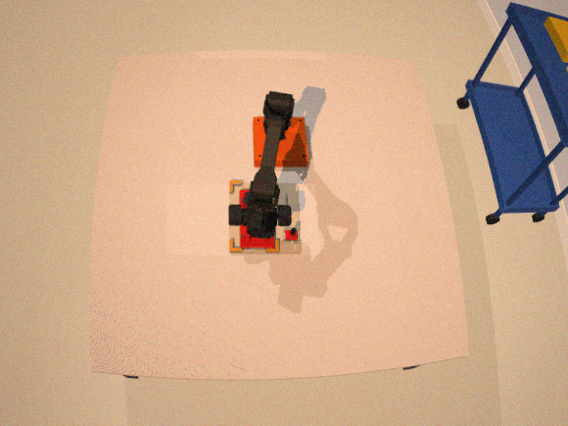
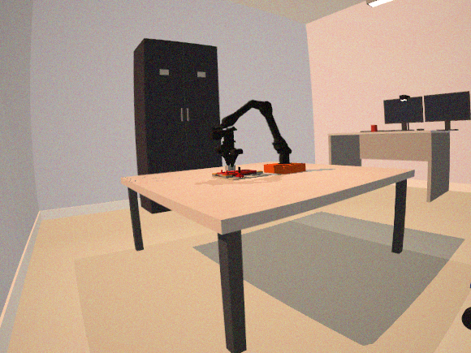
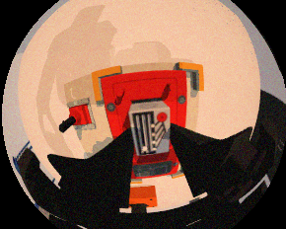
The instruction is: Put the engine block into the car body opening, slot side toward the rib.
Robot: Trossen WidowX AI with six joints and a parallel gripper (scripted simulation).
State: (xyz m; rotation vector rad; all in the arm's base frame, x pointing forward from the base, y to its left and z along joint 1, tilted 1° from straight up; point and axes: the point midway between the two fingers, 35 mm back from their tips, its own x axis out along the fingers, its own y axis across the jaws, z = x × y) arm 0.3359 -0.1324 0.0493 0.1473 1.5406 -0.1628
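The red car body (image 1: 257, 242) (image 3: 143, 84) lies flat on a pale board (image 3: 79, 93). The engine block (image 2: 230, 167) (image 3: 165, 133), a grey block with dark slots and a red round spot on its top, stands upright over the middle of the body. My gripper (image 2: 231, 164) (image 3: 150, 129) points down and is shut on the block, one finger on each side. A thin dark strip shows at the block's near edge in the wrist view. The opening and the rib are mostly hidden under the block and fingers, so I cannot tell how deep the block sits.
Orange corner brackets (image 1: 233, 185) (image 3: 107, 71) stand around the body. A small red piece (image 1: 291, 236) (image 3: 81, 114) with a black knob (image 3: 67, 123) sits in a grey holder beside it. An orange box (image 1: 260, 143) (image 2: 284, 168) (image 3: 142, 194) lies by the arm's base.
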